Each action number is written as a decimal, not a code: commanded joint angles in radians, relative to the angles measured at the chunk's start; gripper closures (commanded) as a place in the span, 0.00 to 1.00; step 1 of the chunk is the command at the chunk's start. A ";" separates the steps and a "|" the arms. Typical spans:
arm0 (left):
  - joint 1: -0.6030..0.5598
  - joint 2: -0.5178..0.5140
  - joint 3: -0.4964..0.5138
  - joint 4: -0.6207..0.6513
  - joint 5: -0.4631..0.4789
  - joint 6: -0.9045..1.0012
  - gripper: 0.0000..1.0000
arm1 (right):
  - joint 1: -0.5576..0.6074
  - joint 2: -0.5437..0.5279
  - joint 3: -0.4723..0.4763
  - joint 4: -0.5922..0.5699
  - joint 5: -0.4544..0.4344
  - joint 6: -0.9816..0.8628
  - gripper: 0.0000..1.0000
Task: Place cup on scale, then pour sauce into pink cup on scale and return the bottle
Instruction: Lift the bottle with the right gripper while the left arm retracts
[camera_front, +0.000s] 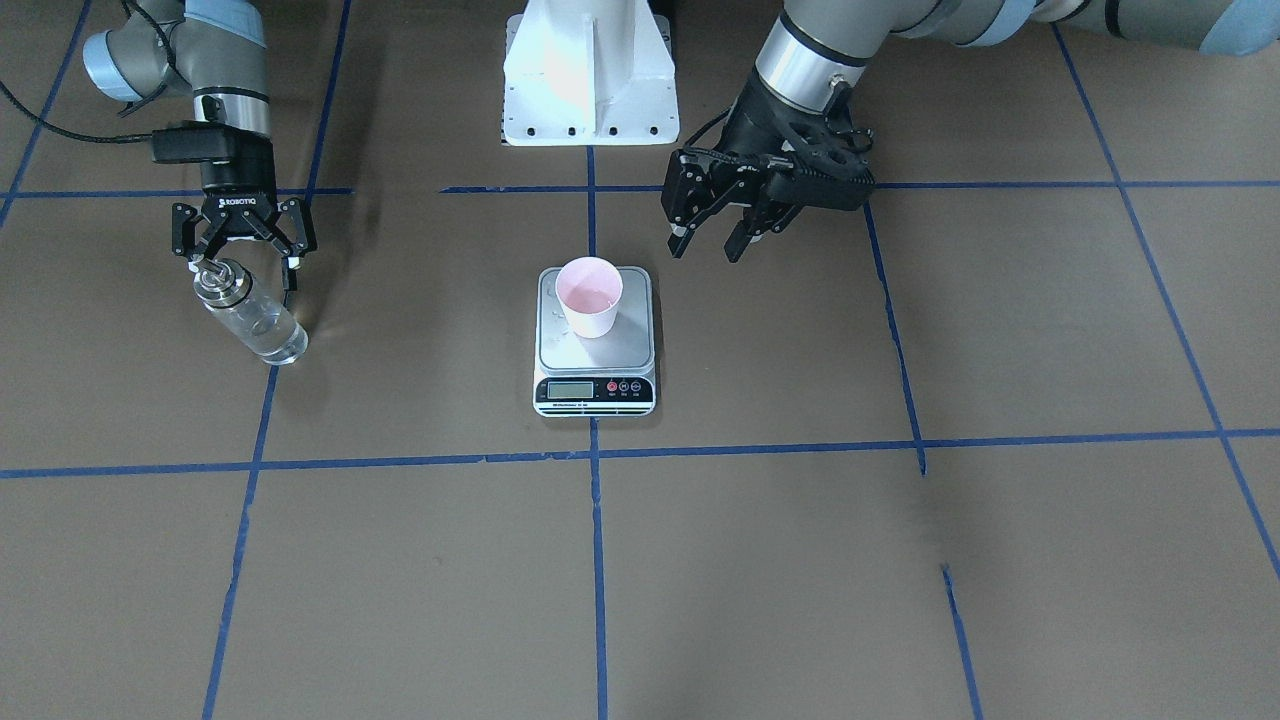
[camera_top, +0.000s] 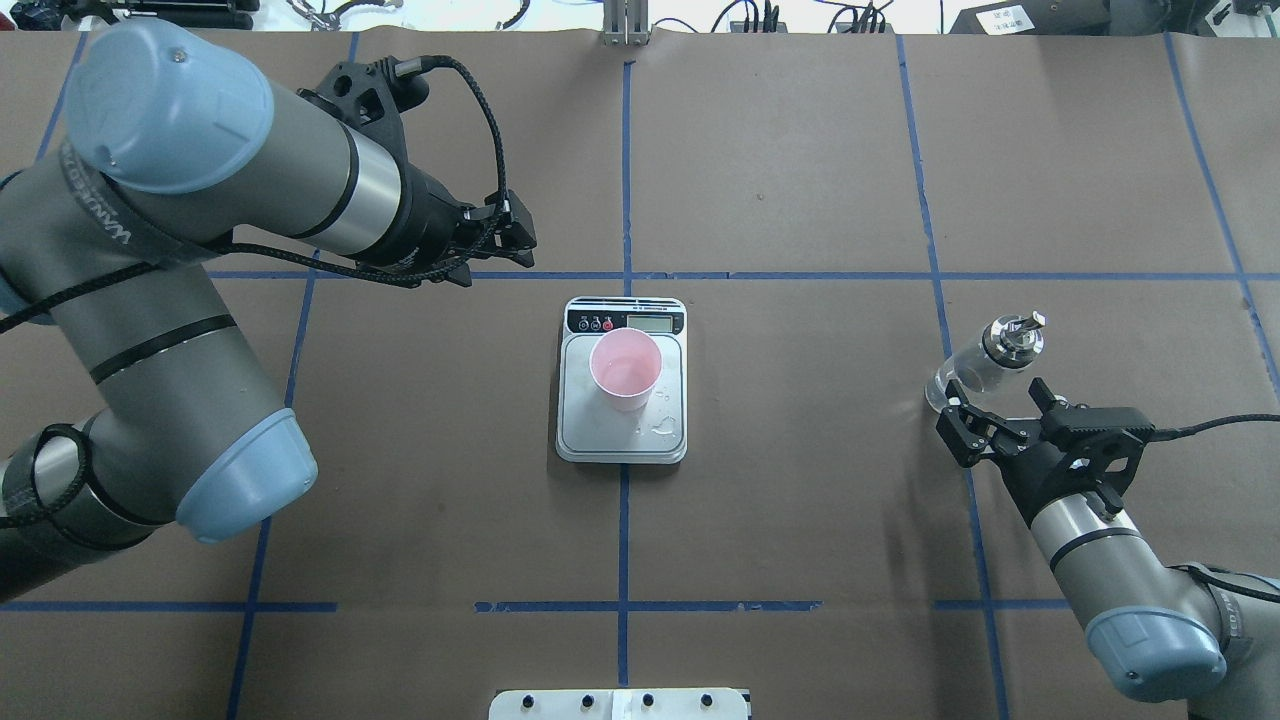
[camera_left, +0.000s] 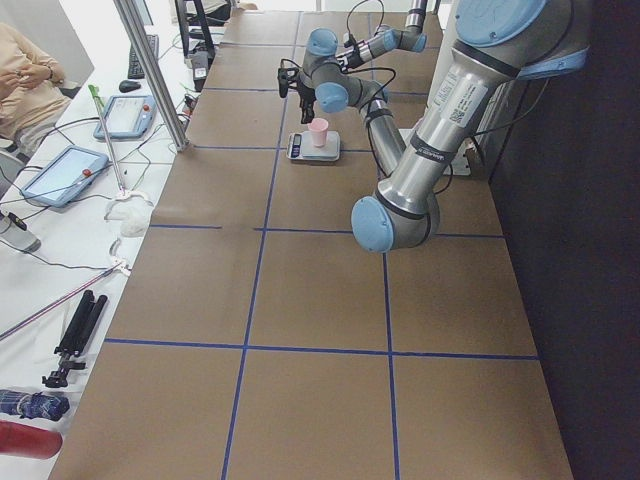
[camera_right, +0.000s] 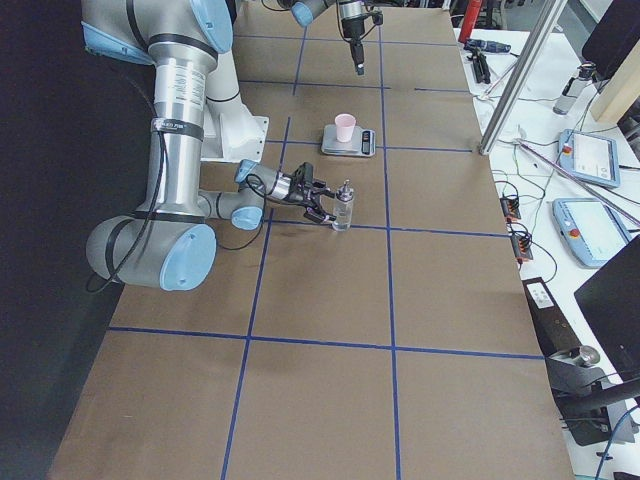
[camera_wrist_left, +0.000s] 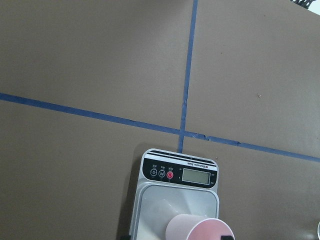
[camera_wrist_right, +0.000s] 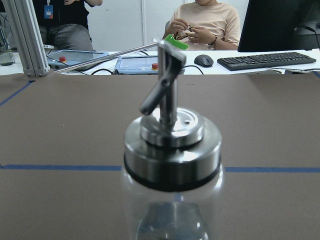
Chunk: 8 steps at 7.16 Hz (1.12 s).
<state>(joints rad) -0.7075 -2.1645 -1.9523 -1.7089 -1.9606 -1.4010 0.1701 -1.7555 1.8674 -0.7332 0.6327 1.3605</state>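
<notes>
Standing upright on the silver platform of the digital kitchen scale (camera_front: 570, 350), the pale pink paper cup (camera_front: 590, 297) sits towards the platform's back half, away from the black front strip with its LCD and red buttons. Its pink inside shows a faint wet sheen at the bottom, and a few small glints like droplets lie on the steel beside it. The scale rests at the middle of the bench (camera_front: 900, 560), on a blue tape line.

Well apart from it, on the robot's right side, the glass bottle (camera_front: 255, 322) stands upright on the bench. Its shiny metal cap (camera_wrist_right: 172, 150) is on, with the thin spout (camera_wrist_right: 162, 82) rising at an angle, and a clear sauce (camera_front: 268, 340) shows through the glass, though its level is hard to read. The right tool (camera_front: 242, 265) is low and level just behind the bottle. Its fingers are spread wide, and I cannot tell whether either one touches the glass.

The left tool (camera_front: 715, 240) hangs above the bench beside the scale and a little to the robot's left of it, fingers parted and gripping nothing, angled down towards the cup's side.

The white robot base (camera_front: 590, 80) stands behind the scale.
</notes>
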 joint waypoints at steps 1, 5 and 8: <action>-0.025 0.012 0.001 0.006 0.000 0.028 0.33 | 0.008 0.014 -0.011 -0.008 0.001 0.000 0.01; -0.170 0.179 -0.019 0.014 -0.004 0.421 0.32 | 0.019 0.033 -0.033 -0.008 0.007 -0.001 0.01; -0.291 0.335 -0.054 0.012 -0.007 0.739 0.32 | 0.034 0.074 -0.086 -0.005 0.013 -0.004 0.01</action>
<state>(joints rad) -0.9482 -1.8935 -1.9905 -1.6961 -1.9658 -0.7901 0.1958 -1.6956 1.8005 -0.7392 0.6430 1.3584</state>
